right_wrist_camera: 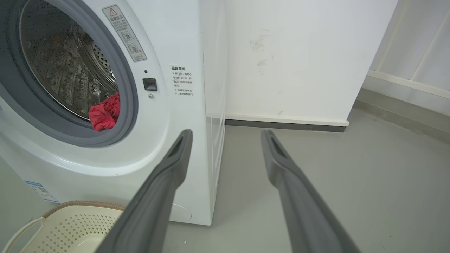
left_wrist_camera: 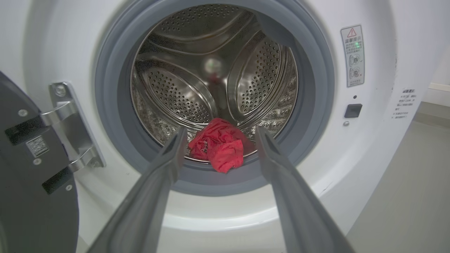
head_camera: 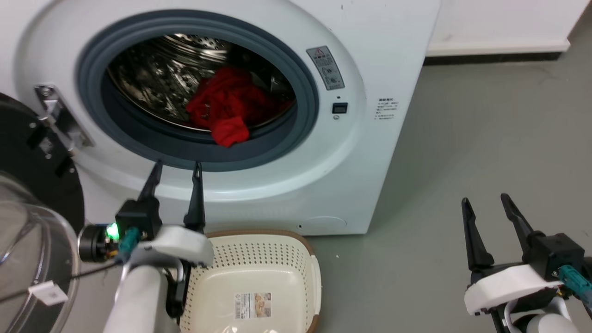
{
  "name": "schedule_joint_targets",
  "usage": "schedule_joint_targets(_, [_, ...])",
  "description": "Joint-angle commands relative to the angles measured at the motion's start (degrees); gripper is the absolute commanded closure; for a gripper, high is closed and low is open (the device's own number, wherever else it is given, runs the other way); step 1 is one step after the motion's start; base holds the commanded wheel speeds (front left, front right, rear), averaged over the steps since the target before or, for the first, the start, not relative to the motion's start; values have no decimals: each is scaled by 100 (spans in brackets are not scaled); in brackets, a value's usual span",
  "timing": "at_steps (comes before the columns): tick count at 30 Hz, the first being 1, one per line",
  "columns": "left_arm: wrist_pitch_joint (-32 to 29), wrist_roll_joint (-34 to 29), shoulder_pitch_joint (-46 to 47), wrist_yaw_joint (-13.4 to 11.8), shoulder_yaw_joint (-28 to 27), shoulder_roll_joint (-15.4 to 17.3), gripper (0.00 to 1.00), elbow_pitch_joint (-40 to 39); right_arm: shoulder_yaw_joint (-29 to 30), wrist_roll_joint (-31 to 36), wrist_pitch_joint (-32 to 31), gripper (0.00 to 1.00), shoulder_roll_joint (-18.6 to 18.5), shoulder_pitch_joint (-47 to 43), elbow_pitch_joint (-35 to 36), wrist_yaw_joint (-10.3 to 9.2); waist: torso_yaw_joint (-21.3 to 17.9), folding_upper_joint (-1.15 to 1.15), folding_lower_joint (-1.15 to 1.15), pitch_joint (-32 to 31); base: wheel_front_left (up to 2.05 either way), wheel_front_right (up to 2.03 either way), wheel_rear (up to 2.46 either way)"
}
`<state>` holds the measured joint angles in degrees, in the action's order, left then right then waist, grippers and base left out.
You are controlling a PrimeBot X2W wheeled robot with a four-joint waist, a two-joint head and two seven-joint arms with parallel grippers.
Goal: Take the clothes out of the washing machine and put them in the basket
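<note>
1. Door side first: found the black-rimmed glass door point(head_camera: 41, 194) swung open at the far left of the head view, off the mouth.
2. Next, noted the left gripper point(head_camera: 178, 163) poised before the grey rubber ring point(head_camera: 138, 134), jaws spread wide and empty, aimed at the opening.
3. Spotted the clothes point(head_camera: 229, 108) as one bright red heap low at the front of the steel drum point(head_camera: 152, 74) of the washing machine point(head_camera: 370, 152), with a fold spilling onto the ring's lower lip.
4. Saw the basket point(head_camera: 277, 259) on the floor point(head_camera: 462, 138) just before the machine, nothing red in it.
5. Found the right gripper point(head_camera: 484, 200) well apart at the right, jaws likewise wide, holding nothing.
6. Judged the heap soft, light and limp, likely to drape and snag on the ring; would pinch the overhanging fold, nearest and thickest.
7. Gained from the left wrist view the heap framed between the fingers point(left_wrist_camera: 158, 175), plus the drum's back wall point(left_wrist_camera: 212, 66); from the right wrist view, a basket handle point(right_wrist_camera: 21, 228). Could not tell one garment from another.
</note>
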<state>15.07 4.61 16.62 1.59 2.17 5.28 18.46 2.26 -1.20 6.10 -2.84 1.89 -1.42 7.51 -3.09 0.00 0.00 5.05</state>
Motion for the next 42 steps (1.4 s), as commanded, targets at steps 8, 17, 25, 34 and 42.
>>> schedule_joint_targets(8, [-416, 178, 1449, 144, -187, 389, 0, 815, -10, -155, 247, 0, -4, 392, -127, -4, -662, 0, 0, 925, 0, 0, 0])
schedule_joint_targets(17, [-1645, 328, 3378, 376, -288, 1219, 0, 1812, -176, -463, 699, 0, -1, 1009, -544, -4, -1355, 0, 0, 2047, 0, 0, 0])
schedule_joint_targets(25, [-2625, 250, 4405, 440, -201, 1849, 0, 2237, -431, -868, 885, 0, -1, 1416, -902, -4, -1812, 0, 0, 2687, 0, 0, 0])
schedule_joint_targets(34, [-4121, 191, 5389, 531, 37, 2403, 0, 2500, -634, -1212, 905, 0, -2, 1647, -825, -4, -2169, 0, 0, 3165, 0, 0, 0])
schedule_joint_targets(42, [-5453, 241, 5592, 517, 82, 2865, 0, 2557, -690, -1315, 906, 0, -2, 1676, -769, -4, -2365, 0, 0, 3419, 0, 0, 0])
